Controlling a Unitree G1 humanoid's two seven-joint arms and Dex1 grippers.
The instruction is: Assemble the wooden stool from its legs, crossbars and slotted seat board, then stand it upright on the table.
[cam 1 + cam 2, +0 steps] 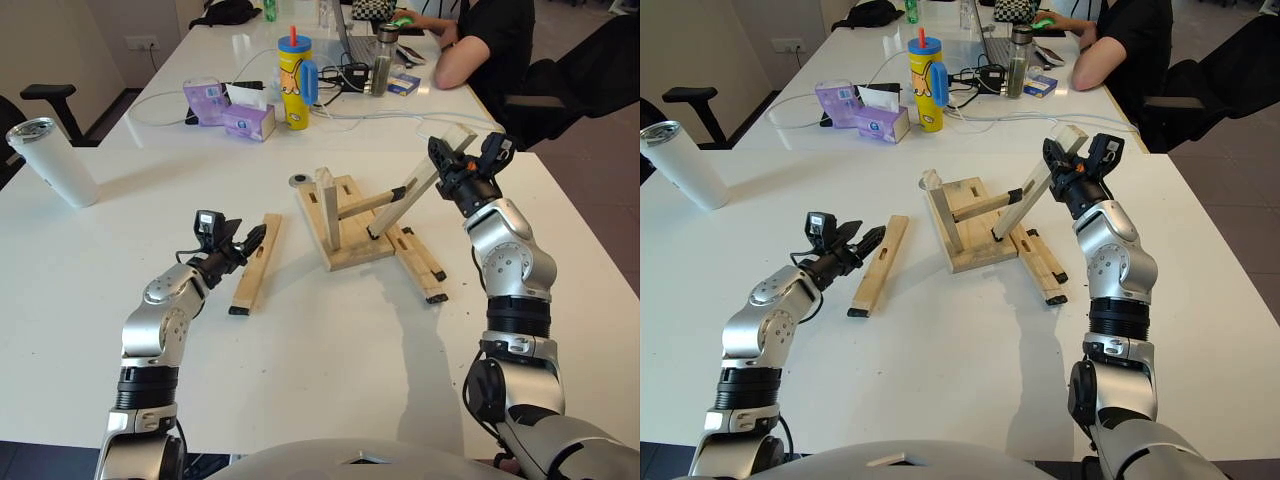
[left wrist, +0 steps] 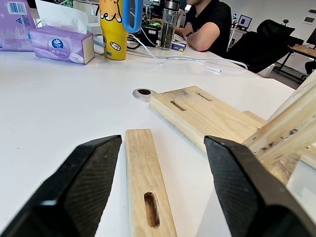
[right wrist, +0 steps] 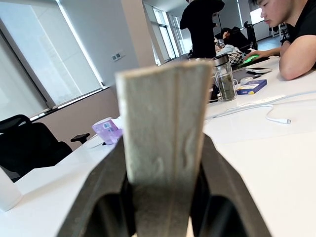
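The slotted seat board (image 1: pixel 352 232) lies flat on the white table, with one leg (image 1: pixel 327 205) standing in it and a crossbar (image 1: pixel 366 205) running from that leg. My right gripper (image 1: pixel 466 152) is shut on the top end of a second leg (image 1: pixel 412 192), which slants down to the board; in the right wrist view this leg (image 3: pixel 165 123) sits between the dark fingers (image 3: pixel 106 197). My left gripper (image 1: pixel 252 238) is open over a loose slotted leg (image 2: pixel 148 192) lying left of the board, between its pads (image 2: pixel 74 197).
More wooden pieces (image 1: pixel 422 262) lie right of the board. A white tumbler (image 1: pixel 55 160) stands far left. Tissue packs (image 1: pixel 248 122), a yellow cup (image 1: pixel 295 85) and cables sit at the back. A round grommet (image 1: pixel 299 181) lies behind the board.
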